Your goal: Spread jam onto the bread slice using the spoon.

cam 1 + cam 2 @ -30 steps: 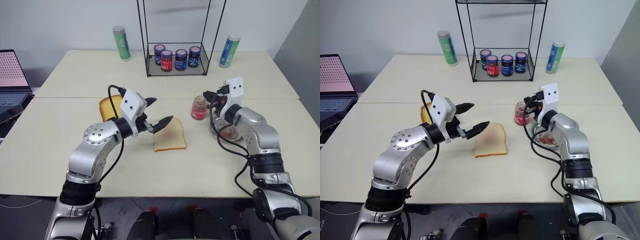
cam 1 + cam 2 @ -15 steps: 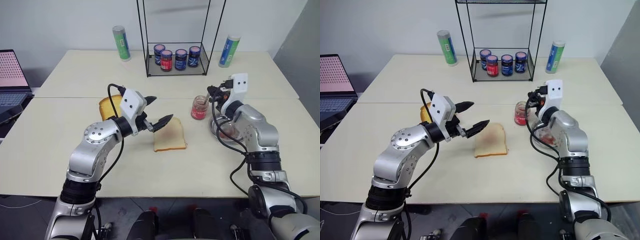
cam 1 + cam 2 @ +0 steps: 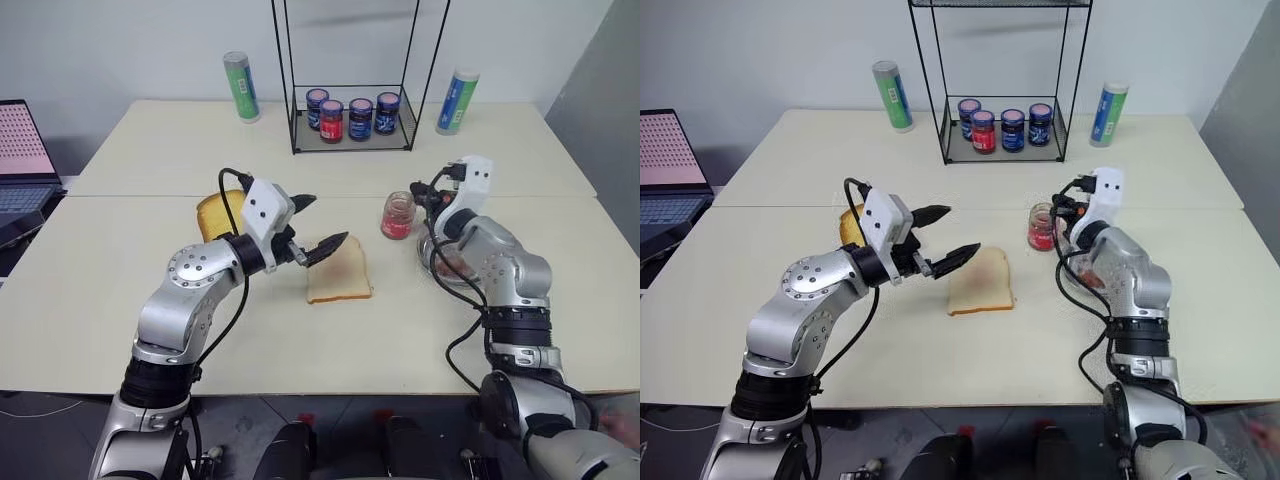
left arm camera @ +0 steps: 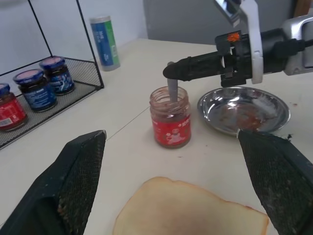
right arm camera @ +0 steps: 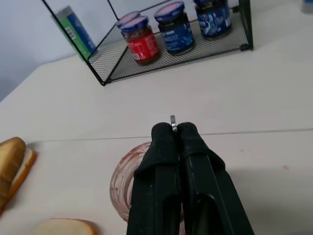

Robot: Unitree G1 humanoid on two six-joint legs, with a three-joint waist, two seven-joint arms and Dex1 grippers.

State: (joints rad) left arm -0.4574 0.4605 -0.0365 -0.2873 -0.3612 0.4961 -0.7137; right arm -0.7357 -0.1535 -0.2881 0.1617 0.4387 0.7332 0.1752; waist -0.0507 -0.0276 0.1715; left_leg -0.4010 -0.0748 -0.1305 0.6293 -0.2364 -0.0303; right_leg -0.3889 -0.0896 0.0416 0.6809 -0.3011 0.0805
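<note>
The jam sits in a small clear jar (image 3: pixel 398 215) right of the bread slice (image 3: pixel 340 272), which lies pale and flat at mid-table with a faint pink smear. My right gripper (image 4: pixel 172 72) hovers level over the jar's mouth, shut on the spoon (image 4: pixel 172 91), whose slim handle runs down into the jam; the bowl is hidden inside. In the right wrist view the handle's tip (image 5: pixel 172 121) pokes out between the closed fingers (image 5: pixel 164 156). My left gripper (image 3: pixel 325 222) is open and empty held high near the slice's left edge.
A round steel dish (image 3: pixel 447 270) smeared with red stands right of the jar, under my right forearm. A golden toasted piece (image 3: pixel 217 212) lies behind the left gripper. A wire rack (image 3: pixel 352 140) with dark-lidded jars, two tall canisters (image 3: pixel 241 86) and a laptop (image 3: pixel 25 150) stand farther off.
My right wrist has rolled while staying over the jar with the spoon in it. The left arm and the bread have not moved.
</note>
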